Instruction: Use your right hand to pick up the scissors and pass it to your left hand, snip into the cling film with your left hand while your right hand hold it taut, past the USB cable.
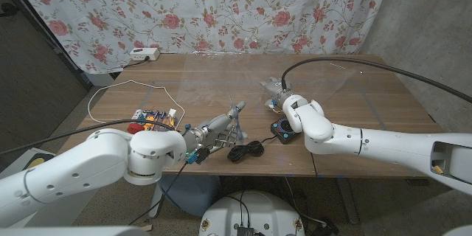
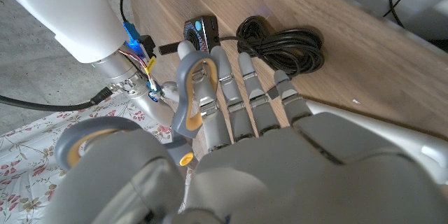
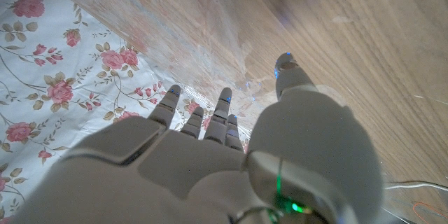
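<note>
The left robot hand [image 2: 231, 105] holds the scissors [image 2: 190, 101] by the handle, just beside the coiled USB cable [image 1: 245, 150]; blades could snag it; right robot hand [image 1: 293, 108] spread on cling film [image 1: 221, 81], which may slip slack on the counter [image 1: 369, 96].

From my seat, the scissors [image 2: 189, 98] show their grey handle loops in the left wrist view, but the blades sit behind the left hand [image 2: 280, 161], hidden. In the head view I cannot tell where the cling film [image 1: 221, 81] ends on the table [image 1: 369, 118]. The right hand [image 1: 284, 103] has its fingertips near the film's crumpled edge; they do not pinch it.
</note>
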Controlling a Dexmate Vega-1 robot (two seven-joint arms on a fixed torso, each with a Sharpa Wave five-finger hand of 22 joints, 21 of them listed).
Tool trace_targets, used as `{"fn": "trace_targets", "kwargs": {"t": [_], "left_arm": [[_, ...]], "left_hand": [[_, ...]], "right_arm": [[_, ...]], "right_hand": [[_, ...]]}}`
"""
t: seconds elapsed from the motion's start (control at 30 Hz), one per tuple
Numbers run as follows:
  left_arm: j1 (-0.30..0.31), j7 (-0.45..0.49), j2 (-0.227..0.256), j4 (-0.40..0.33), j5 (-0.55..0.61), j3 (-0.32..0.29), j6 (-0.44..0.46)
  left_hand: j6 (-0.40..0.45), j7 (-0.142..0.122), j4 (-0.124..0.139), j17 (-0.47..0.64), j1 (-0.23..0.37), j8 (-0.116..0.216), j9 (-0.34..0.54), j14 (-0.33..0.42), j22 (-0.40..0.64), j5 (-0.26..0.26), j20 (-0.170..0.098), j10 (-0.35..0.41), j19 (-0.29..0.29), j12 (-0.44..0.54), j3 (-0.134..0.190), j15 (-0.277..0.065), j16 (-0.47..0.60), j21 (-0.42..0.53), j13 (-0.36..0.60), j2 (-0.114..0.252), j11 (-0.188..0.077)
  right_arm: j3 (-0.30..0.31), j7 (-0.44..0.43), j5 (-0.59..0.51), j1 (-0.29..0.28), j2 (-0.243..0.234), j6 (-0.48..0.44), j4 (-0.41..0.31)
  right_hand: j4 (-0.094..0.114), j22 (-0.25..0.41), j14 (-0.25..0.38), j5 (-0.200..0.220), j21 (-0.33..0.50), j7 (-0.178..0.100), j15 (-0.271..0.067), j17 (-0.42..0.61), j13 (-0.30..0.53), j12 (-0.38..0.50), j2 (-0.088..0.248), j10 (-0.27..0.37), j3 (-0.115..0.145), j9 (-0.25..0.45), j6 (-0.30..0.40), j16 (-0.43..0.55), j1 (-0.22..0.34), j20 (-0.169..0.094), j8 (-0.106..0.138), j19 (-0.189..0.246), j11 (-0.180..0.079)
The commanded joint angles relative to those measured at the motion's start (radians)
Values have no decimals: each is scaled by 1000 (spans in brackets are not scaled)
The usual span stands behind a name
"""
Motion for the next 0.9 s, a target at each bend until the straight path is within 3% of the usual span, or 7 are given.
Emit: {"fn": "trace_targets", "kwargs": {"t": [0.03, 0.17, 0.4, 0.6, 0.8, 0.9], "left_arm": [[-4, -4, 1, -1, 3, 9, 2], [-8, -5, -2, 0, 7, 13, 3], [-12, -7, -7, 2, 9, 17, 4], [-18, -13, -9, 5, 11, 18, 5], [-15, -22, -9, 8, 13, 19, 0], [-12, -23, -7, 7, 14, 17, -3]], "left_hand": [[-31, 45, 0, 3, 5, -3, 3, 11, 3, 6, -3, 8, 10, 9, -9, 2, 5, 1, 6, 7, -5], [-32, 45, 0, 3, 6, -5, 5, 11, 3, 6, -3, 10, 10, 10, -12, 2, 5, 0, 4, 9, -6], [-17, 43, 1, 2, 9, -7, 0, 8, 3, 6, -3, 17, 10, 14, -16, 2, 3, -1, 2, 11, -8], [-21, 44, 1, 2, 11, -10, 2, 10, 3, 6, -3, 15, 10, 14, -18, 2, 4, -1, 1, 12, -8], [-20, 44, 2, 1, 12, -11, 4, 11, 3, 6, -3, 16, 11, 14, -20, 1, 5, -1, -1, 14, -8], [-17, 42, 2, 1, 12, -11, 5, 12, 3, 6, -3, 16, 12, 14, -22, 0, 6, -1, -1, 14, -9]], "right_arm": [[-41, 34, -42, 13, 40, -70, 39], [-9, -70, -18, -26, 27, -48, 32], [12, -161, -12, -55, 27, -39, 30], [17, -232, -27, -79, 42, -57, 49], [45, -331, -16, -118, 57, -71, 64], [56, -374, -9, -134, 65, -73, 72]], "right_hand": [[2, 3, 10, -2, 9, 8, 1, -1, -1, 2, -1, 10, 7, 1, -33, 13, 18, -9, 3, 18, 15], [9, 3, 47, -3, 17, 9, -19, -2, -4, 19, 4, 60, 8, 1, -3, 27, 24, -21, 23, 53, 8], [21, 2, 126, -2, 19, -11, -66, -4, -14, 42, 19, 165, 0, -3, 82, 51, 21, -41, 53, 115, -41], [8, 2, 145, -1, 20, -22, -74, -7, -19, 46, 19, 200, 4, -5, 131, 52, 46, -63, 68, 145, -53], [10, 3, 231, -1, 23, -43, -123, -8, -14, 78, 29, 305, 2, -7, 240, 74, 73, -86, 94, 211, -86], [12, 3, 264, 0, 26, -48, -133, -7, -12, 89, 33, 339, -1, -7, 264, 84, 78, -92, 98, 236, -86]]}}
